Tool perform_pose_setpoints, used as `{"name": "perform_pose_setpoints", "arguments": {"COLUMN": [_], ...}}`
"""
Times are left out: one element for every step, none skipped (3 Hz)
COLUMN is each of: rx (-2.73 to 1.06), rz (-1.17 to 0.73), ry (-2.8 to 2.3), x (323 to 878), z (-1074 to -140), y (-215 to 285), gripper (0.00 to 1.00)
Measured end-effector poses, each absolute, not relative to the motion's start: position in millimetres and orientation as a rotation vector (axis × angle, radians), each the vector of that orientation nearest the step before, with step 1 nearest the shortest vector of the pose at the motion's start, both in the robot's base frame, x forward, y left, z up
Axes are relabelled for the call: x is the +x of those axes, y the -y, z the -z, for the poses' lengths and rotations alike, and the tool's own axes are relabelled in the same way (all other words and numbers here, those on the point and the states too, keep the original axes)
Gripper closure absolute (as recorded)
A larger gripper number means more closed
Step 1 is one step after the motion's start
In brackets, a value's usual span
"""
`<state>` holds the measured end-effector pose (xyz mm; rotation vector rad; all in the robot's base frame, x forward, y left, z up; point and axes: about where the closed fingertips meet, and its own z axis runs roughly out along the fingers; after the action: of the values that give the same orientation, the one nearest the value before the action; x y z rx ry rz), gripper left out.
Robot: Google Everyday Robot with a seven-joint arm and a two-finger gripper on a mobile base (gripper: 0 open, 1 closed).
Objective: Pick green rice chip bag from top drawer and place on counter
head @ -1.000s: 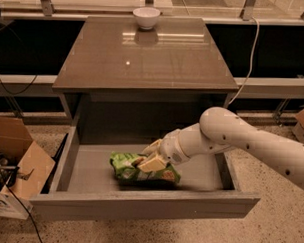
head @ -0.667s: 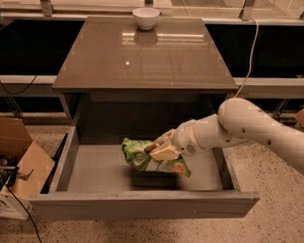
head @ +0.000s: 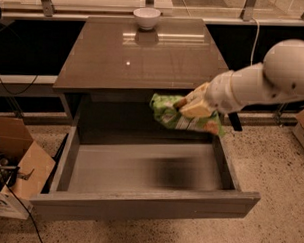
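While the top drawer point(head: 139, 205) stood open, the gripper point(head: 191, 107) clasped the green rice chip bag point(head: 173, 117) in the air over the drawer's 1 o'clock corner, just below the counter point(head: 144, 60) edge. White bowl point(head: 146, 17) sat at counter's 12 o'clock.

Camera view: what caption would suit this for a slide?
Robot gripper holds the green rice chip bag above the open top drawer, near the front edge of the counter.

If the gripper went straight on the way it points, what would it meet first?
The gripper, clamped on the green rice chip bag, points toward the picture's left above the open top drawer, below the counter edge. The way looks free, though depth is unclear.
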<state>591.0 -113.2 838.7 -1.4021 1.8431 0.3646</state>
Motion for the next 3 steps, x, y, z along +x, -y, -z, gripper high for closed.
{"name": "perform_pose_setpoints", "arguments": {"rx": [-1.389, -1.371, -1.357], "rz": [-0.111, 0.021, 0.029], "ry": [-1.825, -1.81, -1.782], "x": [638.4, 689.5, 739.8], "z": [-916.8, -961.3, -973.1], "y": [147.5, 158.0, 135.3], "gripper": [1.0, 1.0, 1.0]}}
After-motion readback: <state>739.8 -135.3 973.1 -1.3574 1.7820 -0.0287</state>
